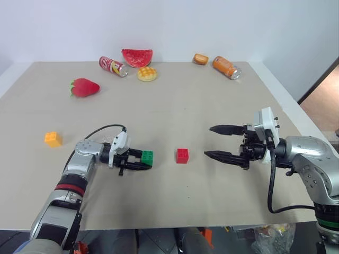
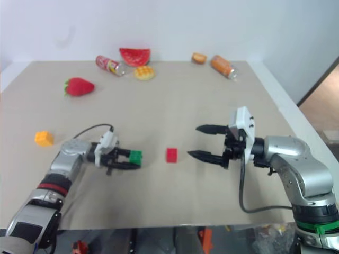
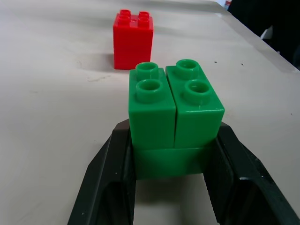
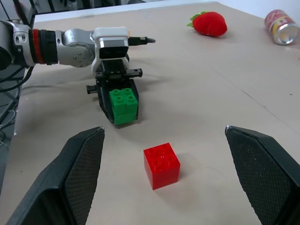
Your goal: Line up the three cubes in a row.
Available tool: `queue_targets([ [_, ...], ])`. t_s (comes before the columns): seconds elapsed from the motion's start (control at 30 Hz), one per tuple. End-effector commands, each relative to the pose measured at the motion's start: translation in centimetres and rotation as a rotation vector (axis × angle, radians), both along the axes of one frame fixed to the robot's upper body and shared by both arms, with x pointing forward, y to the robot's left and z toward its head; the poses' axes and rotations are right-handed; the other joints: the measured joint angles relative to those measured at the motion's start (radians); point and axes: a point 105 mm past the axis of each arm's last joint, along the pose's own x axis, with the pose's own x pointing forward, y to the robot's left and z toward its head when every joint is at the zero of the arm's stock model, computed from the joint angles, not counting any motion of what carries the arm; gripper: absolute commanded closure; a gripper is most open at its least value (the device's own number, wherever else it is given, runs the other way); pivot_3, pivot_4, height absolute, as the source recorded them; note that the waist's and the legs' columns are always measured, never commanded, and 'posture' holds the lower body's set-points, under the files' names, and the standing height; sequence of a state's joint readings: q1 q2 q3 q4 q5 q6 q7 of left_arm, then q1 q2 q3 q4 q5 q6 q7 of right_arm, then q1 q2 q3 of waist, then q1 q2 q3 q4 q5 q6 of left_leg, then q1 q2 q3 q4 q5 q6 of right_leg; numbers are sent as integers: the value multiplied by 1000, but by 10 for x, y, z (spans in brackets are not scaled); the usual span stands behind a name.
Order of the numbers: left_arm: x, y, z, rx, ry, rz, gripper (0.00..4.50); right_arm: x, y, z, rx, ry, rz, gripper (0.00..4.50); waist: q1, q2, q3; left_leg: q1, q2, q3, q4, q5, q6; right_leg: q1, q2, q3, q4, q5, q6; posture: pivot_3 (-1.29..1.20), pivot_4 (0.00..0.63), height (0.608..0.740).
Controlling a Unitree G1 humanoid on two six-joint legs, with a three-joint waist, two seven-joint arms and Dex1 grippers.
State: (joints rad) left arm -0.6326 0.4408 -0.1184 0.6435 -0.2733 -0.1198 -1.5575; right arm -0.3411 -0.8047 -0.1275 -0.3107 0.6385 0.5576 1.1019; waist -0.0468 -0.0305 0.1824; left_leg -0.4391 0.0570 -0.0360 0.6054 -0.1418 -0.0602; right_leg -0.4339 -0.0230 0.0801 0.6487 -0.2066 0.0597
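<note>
**Green cube gripped at table level, red cube between the two grippers**

Table (image 1: 212, 106): broad beige top, white wall behind.

Far edge, well clear of the work area: watermelon slice toy (image 1: 137, 56); red-and-white can (image 1: 113, 66) lying on its side, lettering too small to read; orange can (image 1: 226, 67), also on its side, label unreadable; waffle-patterned yellow toy (image 1: 146, 73); small orange bread-like toy (image 1: 200, 59). Toy strawberry (image 1: 84, 87) sits nearer, on the left side.

Right gripper (image 1: 222, 142): fingers spread wide, holding nothing, pointing toward the red cube (image 1: 182, 155), which lies near it with bare table between.

Left gripper (image 1: 139, 160): fingers closed on the green cube (image 1: 147, 157), studs up, low over the table just left of the red cube, a clear gap between them.

Orange-yellow cube (image 1: 53, 139): alone, well off to the left.

Nothing stands between the cubes.
</note>
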Motion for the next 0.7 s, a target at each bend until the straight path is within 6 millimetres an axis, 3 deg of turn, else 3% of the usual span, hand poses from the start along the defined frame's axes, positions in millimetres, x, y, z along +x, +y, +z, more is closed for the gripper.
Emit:
queue_targets([
  [0.03, 10, -2, 11, -28, -43, 43, 3117, 1, 1, 9, 2, -49, 3, 231, 0, 0, 0, 0, 0, 0, 0, 0, 0, 0, 0, 0, 0, 0, 0, 0, 150, 740],
  [0.37, 16, -3, 15, -35, -44, 42, 3117, 1, 2, 7, -1, -52, -4, 231, -1, 0, 0, 0, 0, 0, 0, 0, 0, 0, 0, 0, 0, 0, 0, 0, 150, 740],
  [0.7, 12, -4, -1, 8, -30, 21, 3117, 1, 0, 6, -6, -57, -18, 231, 0, 0, 0, 0, 0, 0, 0, 0, 0, 0, 0, 0, 0, 0, 0, 0, 150, 740],
])
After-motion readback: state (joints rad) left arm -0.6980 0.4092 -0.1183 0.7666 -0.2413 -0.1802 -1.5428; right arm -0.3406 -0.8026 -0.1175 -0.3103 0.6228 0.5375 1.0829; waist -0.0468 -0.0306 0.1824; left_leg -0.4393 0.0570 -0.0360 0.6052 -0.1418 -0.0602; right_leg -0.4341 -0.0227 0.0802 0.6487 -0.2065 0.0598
